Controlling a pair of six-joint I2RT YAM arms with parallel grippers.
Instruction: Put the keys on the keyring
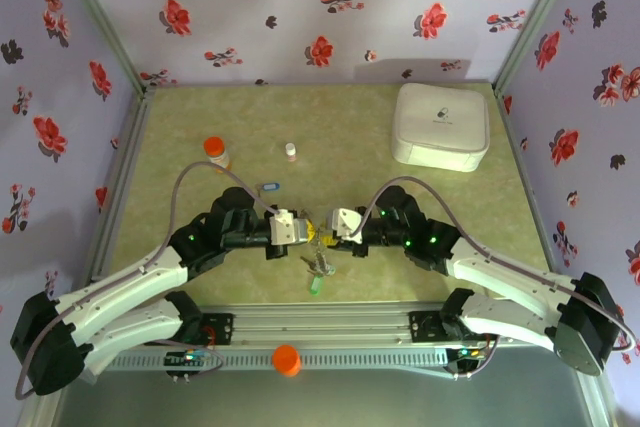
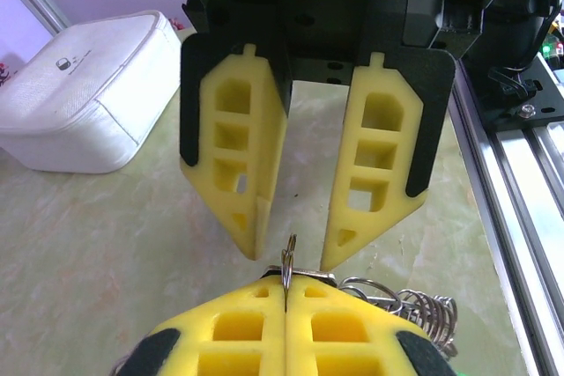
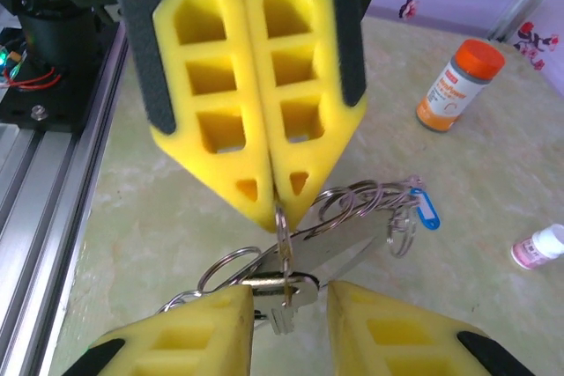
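The left fingers [image 3: 276,200] are pinched tight on the thin keyring [image 3: 282,239], holding it up over the front middle of the worktop [image 1: 440,247]. Facing them, the right fingers [image 3: 225,328] stand a little apart with a silver key [image 3: 284,290] between them. More keys [image 1: 318,269] dangle below.
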